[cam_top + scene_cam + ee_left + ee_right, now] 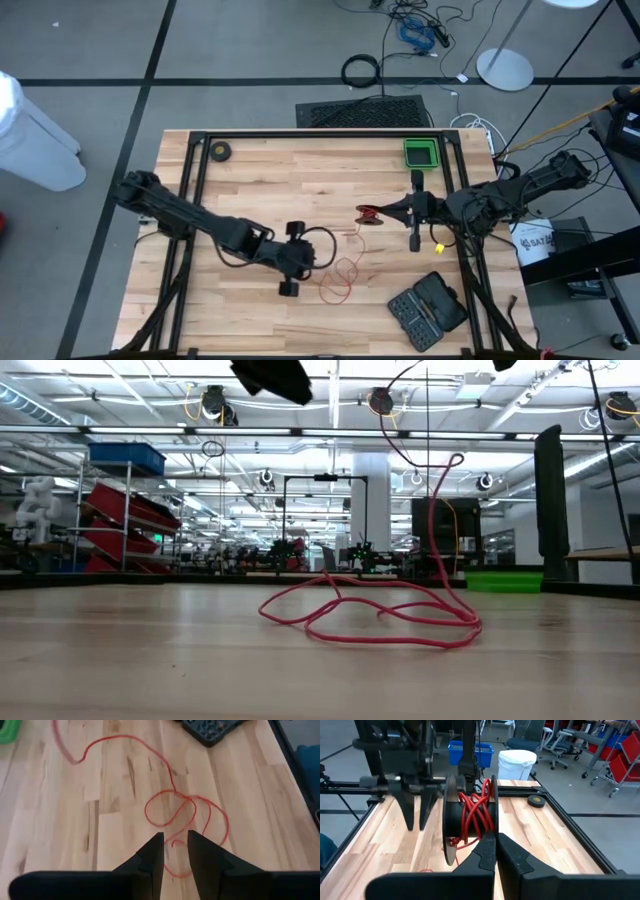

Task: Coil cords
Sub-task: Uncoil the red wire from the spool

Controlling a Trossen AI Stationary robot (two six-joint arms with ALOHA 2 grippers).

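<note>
Mid-coil here: the right end effector (495,842) is clamped shut on the reel (470,820), holding it up off the bench (250,180) near the middle-right, and a few red turns are already wound on its core. From the reel the cord (340,278) drops away to a loose tangle of loops lying flat on the wood, out in the centre between the two arms. The left end effector (174,851) hangs right over that tangle, fingers narrowly parted, with nothing between them; the nearest loop lies well below the tips, and they don't touch it. So the step in hand looks like a fresh pick of the slack. What the next move calls for, by my read: lower onto a single strand, not the crossing where loops overlap, pinch that thin wire cleanly, then carry it round the reel while the right arm keeps the reel steady. The wire is far thinner than the fingers, so a slipped grip is the risk.
</note>
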